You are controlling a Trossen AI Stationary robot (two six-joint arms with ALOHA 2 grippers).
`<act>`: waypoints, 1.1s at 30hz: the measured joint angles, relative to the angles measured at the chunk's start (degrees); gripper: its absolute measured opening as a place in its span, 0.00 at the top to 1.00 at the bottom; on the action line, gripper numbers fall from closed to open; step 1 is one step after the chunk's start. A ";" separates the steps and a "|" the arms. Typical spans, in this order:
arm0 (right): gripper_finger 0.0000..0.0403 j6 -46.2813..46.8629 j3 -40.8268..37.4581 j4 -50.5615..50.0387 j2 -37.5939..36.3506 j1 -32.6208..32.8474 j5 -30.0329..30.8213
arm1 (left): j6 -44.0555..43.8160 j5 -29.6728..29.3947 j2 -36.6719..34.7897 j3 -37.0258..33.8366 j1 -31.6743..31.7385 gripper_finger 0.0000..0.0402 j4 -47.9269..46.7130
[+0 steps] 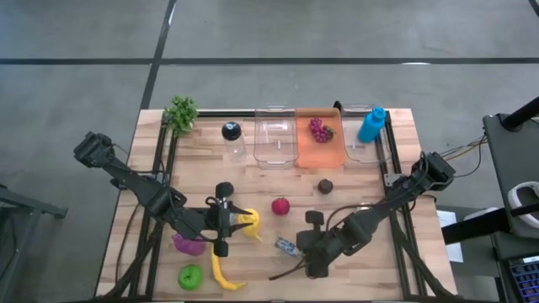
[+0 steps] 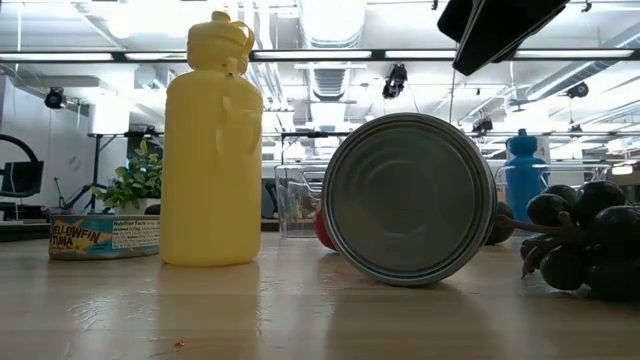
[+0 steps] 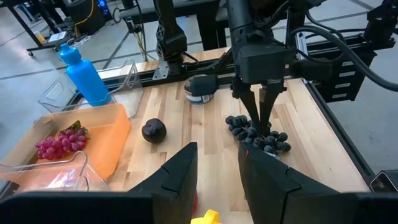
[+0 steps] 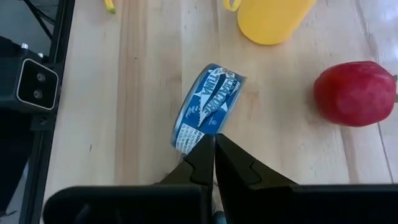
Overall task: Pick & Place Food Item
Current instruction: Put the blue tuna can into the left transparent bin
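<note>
Only low view: tuna tin (image 2: pixel 104 237) label

A flat tin (image 2: pixel 104 238) standing on the desk (image 2: pixel 300 310) carries a label reading "YELLOWFIN TUNA"; the smaller print beside it is illegible.

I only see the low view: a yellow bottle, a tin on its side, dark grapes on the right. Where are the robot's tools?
Observer: The right tool is shut and points down over the dark grapes.
Operator: And the other one?
Observer: The left tool sits right beside the yellow bottle.
Operator: Any other food about?
Observer: Red grapes lie in an orange tray at the far edge of the table.
</note>
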 joint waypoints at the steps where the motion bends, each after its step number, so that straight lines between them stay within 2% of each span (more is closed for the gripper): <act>1: 0.95 -0.28 0.00 0.00 0.00 0.00 -0.02 | 0.00 0.00 0.00 0.00 0.00 0.71 0.00; 5: 0.87 -1.07 0.00 0.04 0.00 -0.02 -1.23 | 0.00 0.00 0.00 0.00 0.00 0.71 0.02; 15: 0.58 -2.38 0.04 0.17 0.00 0.00 -1.93 | 0.00 0.00 0.00 0.00 0.00 0.71 0.04; 19: 0.50 -2.43 0.04 0.16 0.00 -0.02 -1.93 | 0.00 0.00 0.00 0.00 0.00 0.71 0.04; 24: 0.46 -3.75 0.03 0.39 0.00 -0.02 -1.92 | 0.00 0.00 0.00 0.00 0.00 0.71 0.04; 33: 0.48 -2.91 0.27 1.64 2.74 -0.55 -1.47 | 0.00 0.00 -0.02 0.00 0.00 0.71 -0.07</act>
